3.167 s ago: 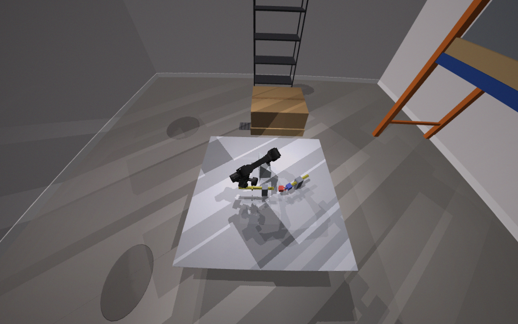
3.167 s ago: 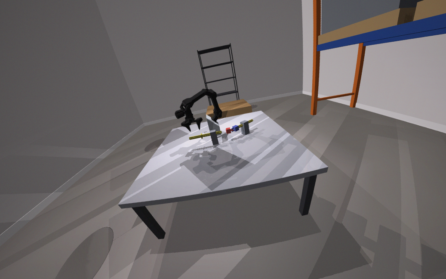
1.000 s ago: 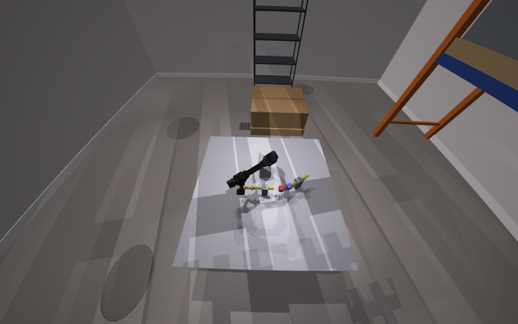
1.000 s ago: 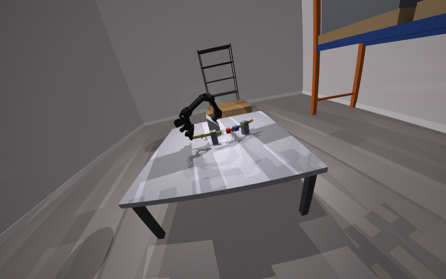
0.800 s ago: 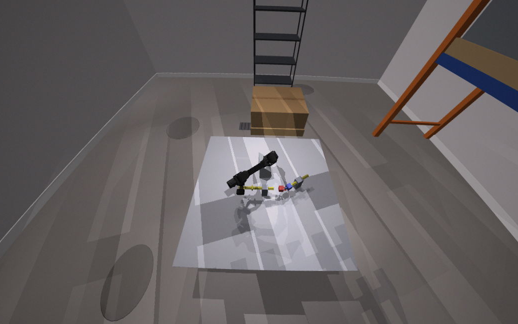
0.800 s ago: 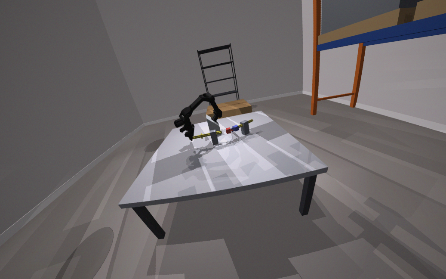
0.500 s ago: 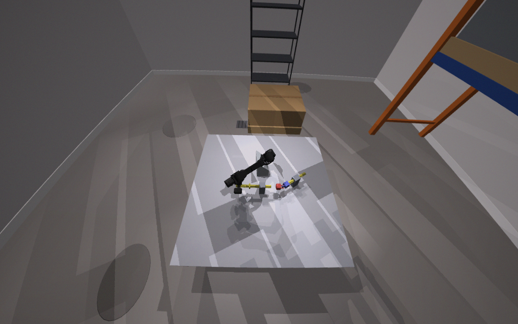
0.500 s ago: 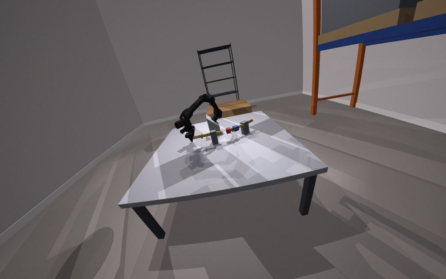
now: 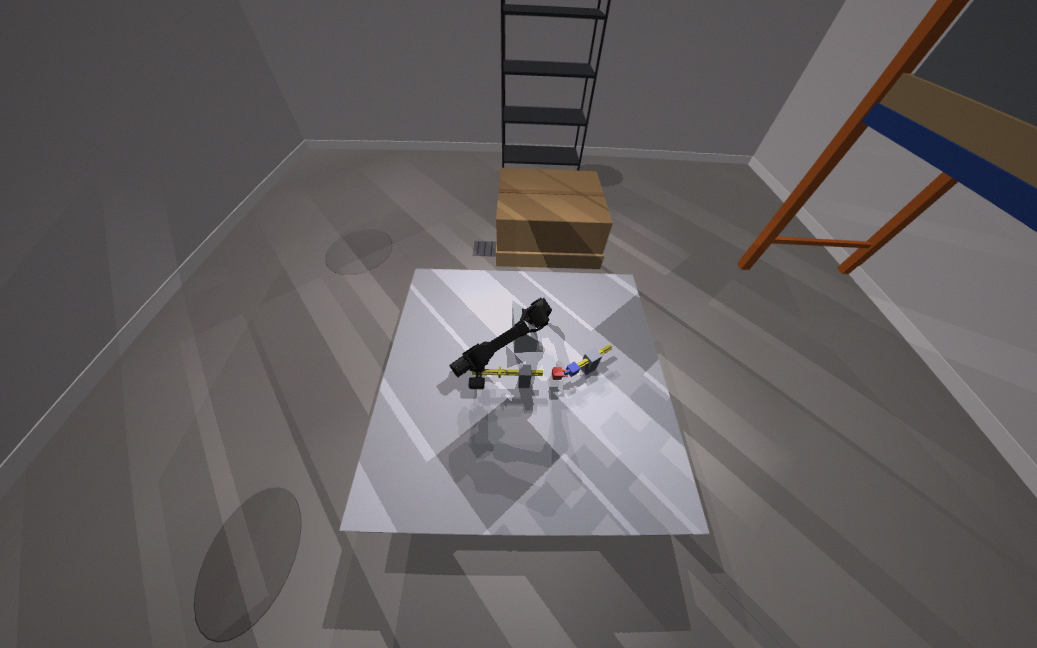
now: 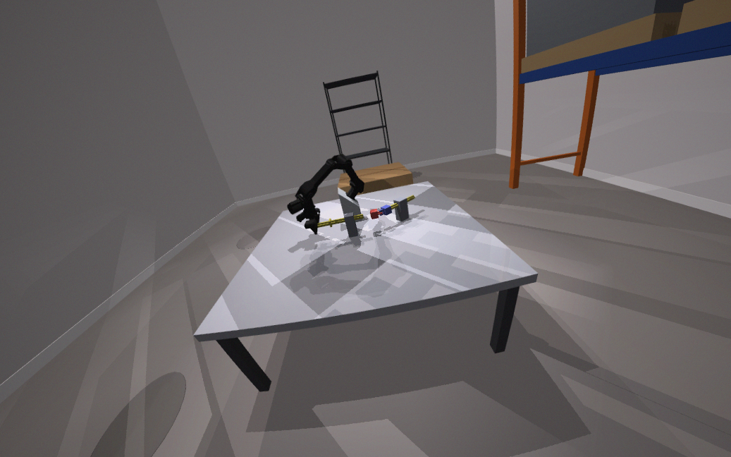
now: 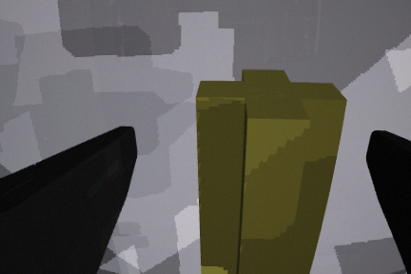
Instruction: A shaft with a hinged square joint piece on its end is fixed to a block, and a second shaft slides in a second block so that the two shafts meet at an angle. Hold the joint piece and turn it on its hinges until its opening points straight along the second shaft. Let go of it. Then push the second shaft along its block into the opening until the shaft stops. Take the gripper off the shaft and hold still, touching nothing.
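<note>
The yellow second shaft (image 9: 505,371) (image 10: 330,222) (image 11: 273,187) runs through its grey block (image 9: 524,378) (image 10: 350,225). Its inner tip stops short of the red joint piece (image 9: 557,372) (image 10: 373,214). The red piece hangs on a blue hinge part (image 9: 572,367) (image 10: 385,209) at the end of the fixed shaft (image 9: 604,349) (image 10: 407,199), which sits in the other block (image 9: 591,366) (image 10: 402,211). My gripper (image 9: 475,380) (image 10: 312,227) (image 11: 253,143) is at the second shaft's outer end. Its fingers straddle the shaft with a gap on each side. It is open and holds nothing.
The parts stand on a grey table (image 9: 522,483) (image 10: 413,272). The arm's base (image 9: 538,310) is behind the blocks. A cardboard box (image 9: 552,217) and a black shelf rack (image 9: 550,80) stand on the floor beyond the table.
</note>
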{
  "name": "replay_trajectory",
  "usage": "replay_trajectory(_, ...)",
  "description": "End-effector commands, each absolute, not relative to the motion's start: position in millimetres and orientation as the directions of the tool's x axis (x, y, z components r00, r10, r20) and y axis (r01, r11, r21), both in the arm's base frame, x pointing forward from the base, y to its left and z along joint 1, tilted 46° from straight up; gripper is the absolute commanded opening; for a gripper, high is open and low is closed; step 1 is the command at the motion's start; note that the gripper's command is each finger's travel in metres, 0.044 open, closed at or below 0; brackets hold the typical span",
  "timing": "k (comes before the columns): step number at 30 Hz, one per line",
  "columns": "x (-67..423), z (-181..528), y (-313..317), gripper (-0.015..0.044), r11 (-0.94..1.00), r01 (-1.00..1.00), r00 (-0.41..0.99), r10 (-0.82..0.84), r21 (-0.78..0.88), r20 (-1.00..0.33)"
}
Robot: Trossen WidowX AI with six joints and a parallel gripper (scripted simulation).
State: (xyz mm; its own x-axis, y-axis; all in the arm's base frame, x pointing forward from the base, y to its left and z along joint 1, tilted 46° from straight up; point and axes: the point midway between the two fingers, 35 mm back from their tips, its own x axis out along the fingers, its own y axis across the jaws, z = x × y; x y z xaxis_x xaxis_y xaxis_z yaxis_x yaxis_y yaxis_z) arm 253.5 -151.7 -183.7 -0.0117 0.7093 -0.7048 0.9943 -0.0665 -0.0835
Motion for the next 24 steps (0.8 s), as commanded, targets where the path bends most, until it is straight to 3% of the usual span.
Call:
replay_trajectory(1, 253.9, -184.4, -150.7, 0.0256, -0.071, 0.994, -0.008, 0.711, -0.084, -0.704)
replay_trajectory(7, 253.9, -184.4, -150.7, 0.0102, -0.071, 0.994, -0.008, 0.711, -0.084, -0.704)
replay_trajectory(21, 253.9, -184.4, -150.7, 0.0102, -0.071, 0.994, -0.008, 0.711, -0.084, -0.704)
replay_trajectory(24, 253.9, -184.4, -150.7, 0.0067, -0.071, 0.994, -0.008, 0.711, -0.084, -0.704)
